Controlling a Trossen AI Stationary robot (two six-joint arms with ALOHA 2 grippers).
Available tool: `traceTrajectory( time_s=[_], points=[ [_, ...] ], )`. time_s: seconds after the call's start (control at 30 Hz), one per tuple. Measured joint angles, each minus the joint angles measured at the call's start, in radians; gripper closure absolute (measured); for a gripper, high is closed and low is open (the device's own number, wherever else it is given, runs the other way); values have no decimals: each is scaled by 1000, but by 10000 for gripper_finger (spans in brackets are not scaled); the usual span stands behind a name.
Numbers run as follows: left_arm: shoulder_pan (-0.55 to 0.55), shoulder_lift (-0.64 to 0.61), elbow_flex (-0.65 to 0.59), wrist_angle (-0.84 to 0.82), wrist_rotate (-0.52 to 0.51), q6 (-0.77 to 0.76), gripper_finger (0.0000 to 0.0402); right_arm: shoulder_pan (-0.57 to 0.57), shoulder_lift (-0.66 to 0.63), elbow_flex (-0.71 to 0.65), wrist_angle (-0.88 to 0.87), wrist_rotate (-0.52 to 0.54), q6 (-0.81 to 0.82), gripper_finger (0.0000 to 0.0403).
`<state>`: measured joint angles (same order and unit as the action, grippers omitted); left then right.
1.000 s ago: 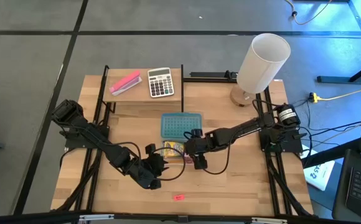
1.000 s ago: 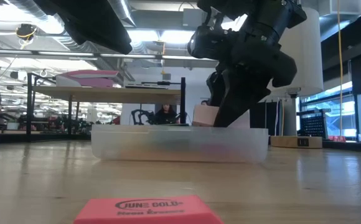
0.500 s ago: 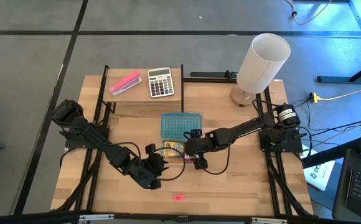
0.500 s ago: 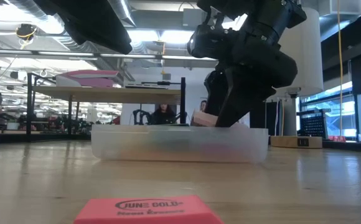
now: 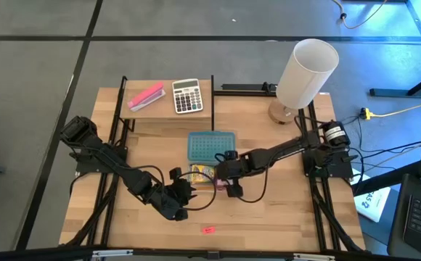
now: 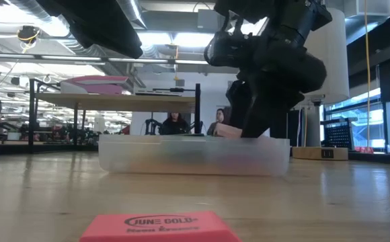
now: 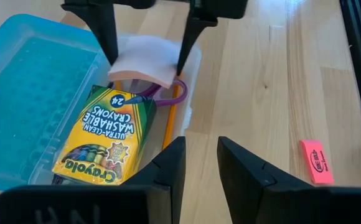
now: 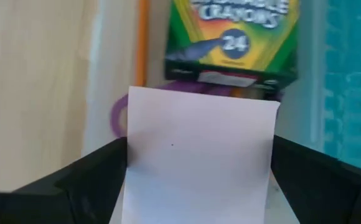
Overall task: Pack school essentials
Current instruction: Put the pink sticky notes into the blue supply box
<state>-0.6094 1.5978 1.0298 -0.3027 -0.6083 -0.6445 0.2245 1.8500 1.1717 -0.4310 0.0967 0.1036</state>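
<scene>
Packing is well along, I judge. In the clear tray [image 7: 192, 74] I see the crayon box [image 7: 106, 134], one orange pencil [image 7: 168, 121] and the purple scissors loop [image 7: 164, 99]. The pink pad [image 7: 146, 60] lies on top of them at the tray's end. My right gripper [image 7: 144, 34] stands over this pad with its fingers spread, one at each side; in the left wrist view the tips are right at the pad's edges, and whether they touch it I cannot tell. So the pad seems just set down, not held.

Left to do: the eraser [image 5: 208, 230] lies alone on the table [image 5: 268, 217], well apart from the tray. The pen I cannot find anywhere.

My left gripper [image 5: 184, 190] waits near the tray, its fingers a little apart, holding nothing.

The high view shows the stapler [image 5: 146, 96] and calculator [image 5: 187, 96] on the far shelf. The wrist views show the tray's contents; the low view shows just the frosted wall.
</scene>
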Motion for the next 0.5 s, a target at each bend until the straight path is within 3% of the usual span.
traceTrajectory(
  time_s=[0.17, 0.5],
  points=[
    [0, 0, 0, 0, 0, 0, 316, -18, 0, 0, -18, 0, 74, 28],
    [0, 0, 0, 0, 0, 0, 316, -18, 0, 0, -8, -15, 48, 28]
  ],
)
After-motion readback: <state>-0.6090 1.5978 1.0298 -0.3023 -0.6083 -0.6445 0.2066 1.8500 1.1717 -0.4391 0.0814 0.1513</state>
